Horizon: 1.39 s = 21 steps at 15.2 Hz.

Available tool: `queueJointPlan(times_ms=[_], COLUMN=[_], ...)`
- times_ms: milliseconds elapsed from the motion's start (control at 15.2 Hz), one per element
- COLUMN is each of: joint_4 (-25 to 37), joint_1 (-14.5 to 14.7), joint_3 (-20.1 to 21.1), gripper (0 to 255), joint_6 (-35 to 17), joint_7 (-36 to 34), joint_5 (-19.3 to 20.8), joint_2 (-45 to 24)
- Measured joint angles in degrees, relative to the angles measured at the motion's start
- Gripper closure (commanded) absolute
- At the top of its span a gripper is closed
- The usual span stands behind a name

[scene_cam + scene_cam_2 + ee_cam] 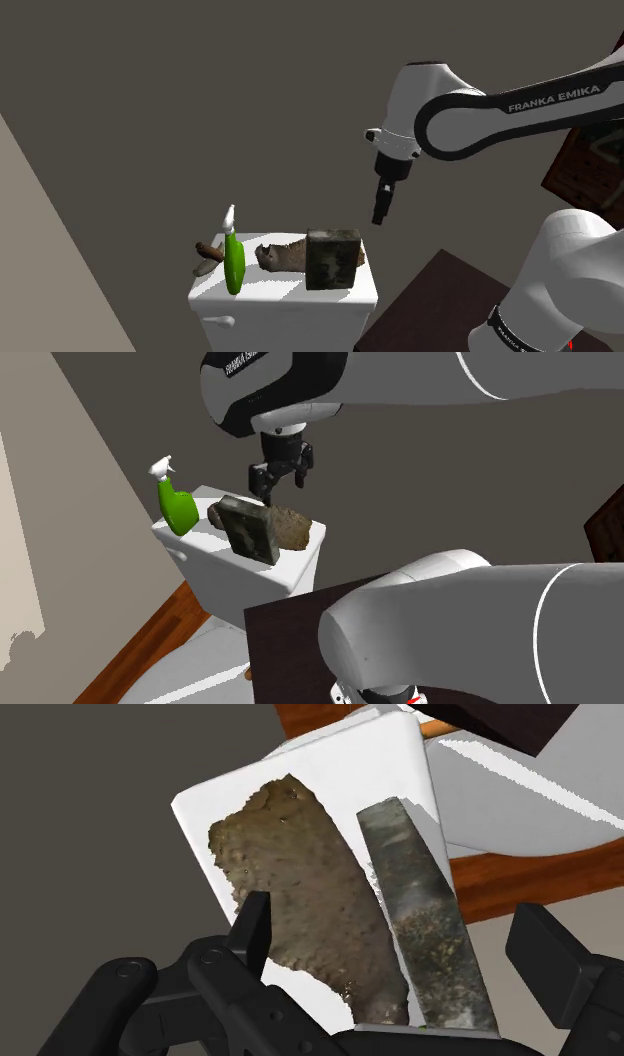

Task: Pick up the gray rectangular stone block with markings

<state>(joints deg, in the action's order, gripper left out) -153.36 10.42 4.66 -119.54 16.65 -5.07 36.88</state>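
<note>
The gripper (380,220) hangs in the air above the white toilet tank (285,297), pointing downward, its two black fingers spread apart and clasping nothing. The gray stone block (333,258) stands on edge on the tank's flat lid, near the end that lies to the shoulder view's right, with its broad, dark, mottled face turned toward that camera. In the second exterior view the gripper (277,487) is above the block (250,529) and clear of it, with open air between the fingertips and the stone's upper edge. The wrist view looks down on the block (425,919), whose narrow speckled top edge runs as a long gray strip in line with the gap between the fingers of the gripper (398,932). Just beside the block lies a rough brown slab (295,884), flat on the lid; whether the two touch I cannot tell. A green spray bottle (233,262) with a white nozzle stands upright toward the other end of the lid, and a small brown object (208,255) lies next to it by the lid's edge. The white arm (500,110) reaches in from the shoulder view's right, over the dark stand (430,310). A wooden floor (150,642) shows beneath the tank.
</note>
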Motion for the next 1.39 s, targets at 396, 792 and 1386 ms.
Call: queueJointPlan(times_ms=[396, 792, 1386], joint_4=[-3.8, -5.9, -6.6], joint_1=[3.7, 3.9, 3.9], joint_3=[2.9, 3.4, 3.5], gripper=[0, 0, 255], joint_6=[-14.5, -21.1, -22.7], joint_7=[2.3, 2.6, 2.7], joint_5=[-1.2, -1.4, -1.5], joint_2=[-7.6, -11.8, -12.7])
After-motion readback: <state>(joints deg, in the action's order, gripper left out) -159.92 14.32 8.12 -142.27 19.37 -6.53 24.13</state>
